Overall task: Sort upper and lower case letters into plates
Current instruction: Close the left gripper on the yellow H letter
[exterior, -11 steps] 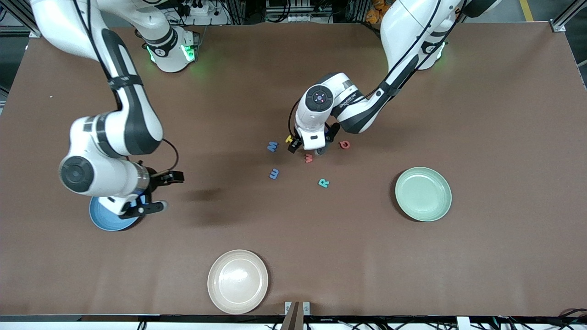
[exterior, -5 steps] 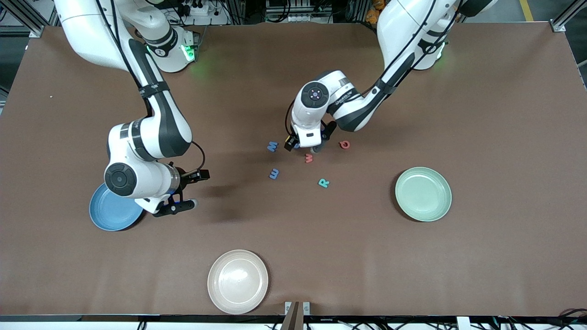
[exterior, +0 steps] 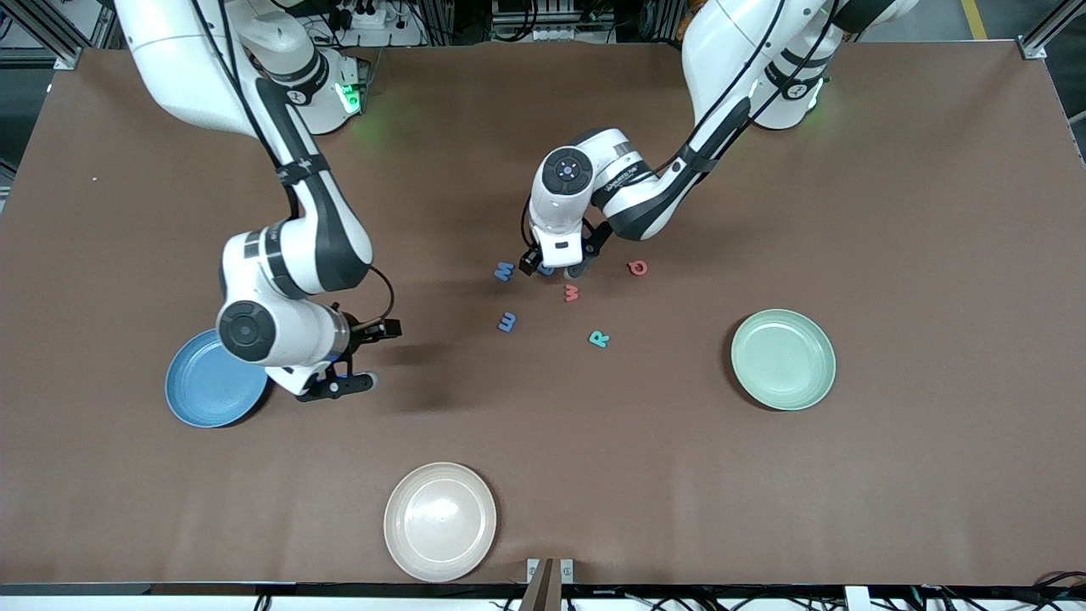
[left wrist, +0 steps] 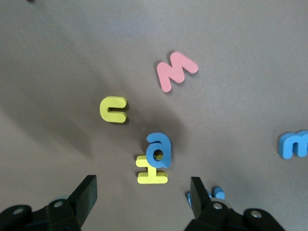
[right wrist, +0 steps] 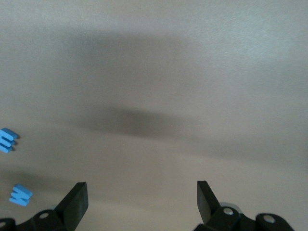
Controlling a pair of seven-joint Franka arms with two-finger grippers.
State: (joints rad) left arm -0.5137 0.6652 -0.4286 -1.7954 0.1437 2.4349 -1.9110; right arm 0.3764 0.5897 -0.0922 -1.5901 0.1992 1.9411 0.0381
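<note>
My left gripper (exterior: 553, 270) hangs open low over a cluster of letters in the middle of the table. Just ahead of its fingertips in the left wrist view (left wrist: 143, 192), a blue "a" (left wrist: 159, 150) overlaps a yellow letter (left wrist: 151, 171). A yellow "c" (left wrist: 113, 109) and a pink letter (left wrist: 175, 70) lie close by. On the table I also see a blue M (exterior: 504, 271), a red w (exterior: 572, 293), a red letter with a closed loop, another blue letter (exterior: 507, 322) and a teal R (exterior: 599, 339). My right gripper (exterior: 371, 356) is open and empty, beside the blue plate (exterior: 204, 395). The mint green plate (exterior: 783, 359) stands toward the left arm's end.
A cream-beige plate (exterior: 440, 521) sits near the table's front edge, nearest the front camera. The right wrist view shows bare brown table and two blue letters (right wrist: 8, 139) (right wrist: 20, 195) off to one side.
The right arm has swung off the blue plate toward the middle of the table, uncovering the plate. The left gripper has shifted slightly toward the blue M and now hides the yellow letter.
</note>
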